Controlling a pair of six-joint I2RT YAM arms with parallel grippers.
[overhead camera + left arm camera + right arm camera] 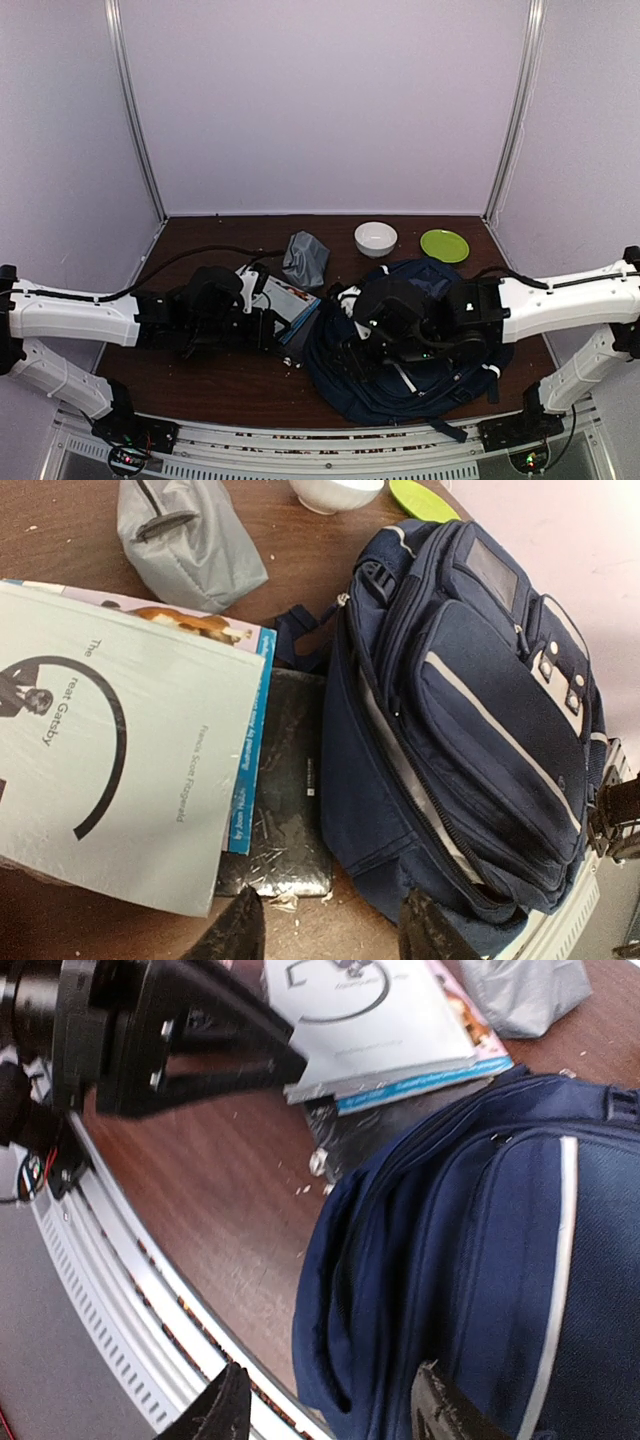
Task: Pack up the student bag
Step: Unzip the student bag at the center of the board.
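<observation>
Item, left of centre in the top view: left gripper (330,932), fingers spread wide and holding nothing, hovering low at the near edge of the book stack. We judge it is placed there to take a book next. Item, left of centre: a pale book (120,770) titled The Great Gatsby, lying flat and face up on a second book (256,730) with a blue spine. Both rest partly over a black slab-like case (290,810), which touches the bag's side. We read this stack as goods set out beside the bag for loading. Item, just above the stack: a small grey pouch (185,535), slumped on the brown table (200,235), apart from the books. Item, upper centre: a white bowl (375,238), upright near the back wall and out of the working area. Item, centre right and the largest piece: the student bag (480,710), navy with white stripe trim, lying on its back with its front pockets facing up and its near edge at the table's front rail. We suppose it lies flat so its openings face the arms, but we cannot tell whether the main compartment is unzipped. Item, over the bag's left edge: right gripper (330,1415), fingers parted and gripping nothing, with folded navy fabric directly below the gap. We judge it is positioned to work the bag's opening. Item, upper right: a green plate (444,245), flat, just beside the bag's top.
</observation>
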